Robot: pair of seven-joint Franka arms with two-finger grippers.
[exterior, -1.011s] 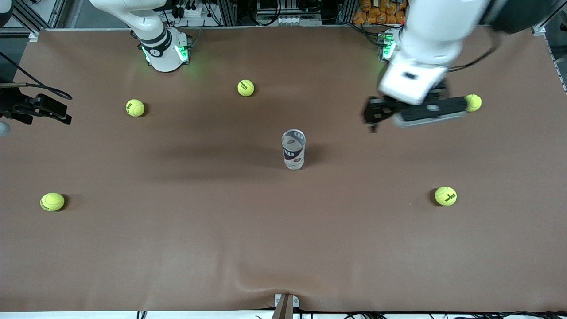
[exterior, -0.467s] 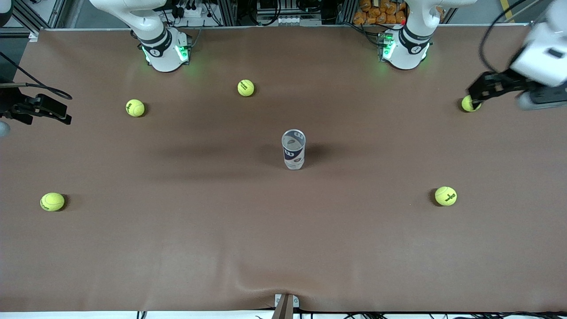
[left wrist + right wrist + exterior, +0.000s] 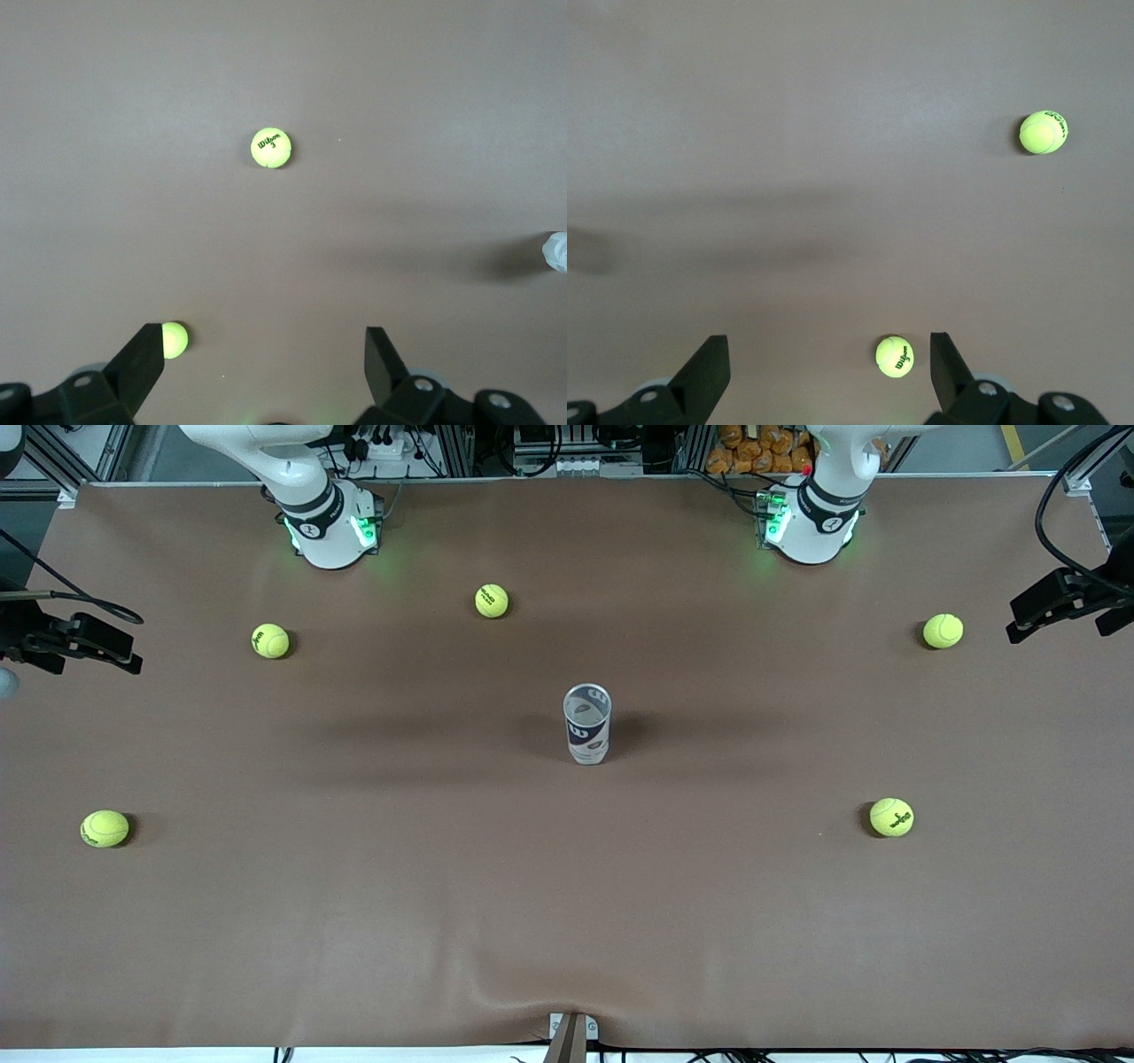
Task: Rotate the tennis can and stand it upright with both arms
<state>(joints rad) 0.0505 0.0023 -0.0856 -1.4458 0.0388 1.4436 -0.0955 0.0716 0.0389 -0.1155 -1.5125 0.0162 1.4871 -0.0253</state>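
Tennis can upright at mid-table, both arms clear of it.
L gripper up over table edge at left arm's end, fingers wide apart, empty; R gripper same at right arm's end. Five tennis balls scattered, all well apart from can.

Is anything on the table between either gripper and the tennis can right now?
Nothing visible blocks either path. The tennis can stands upright mid-table with bare table around it. The left gripper and right gripper hang open at the table's two ends; the tennis balls lie off those lines.
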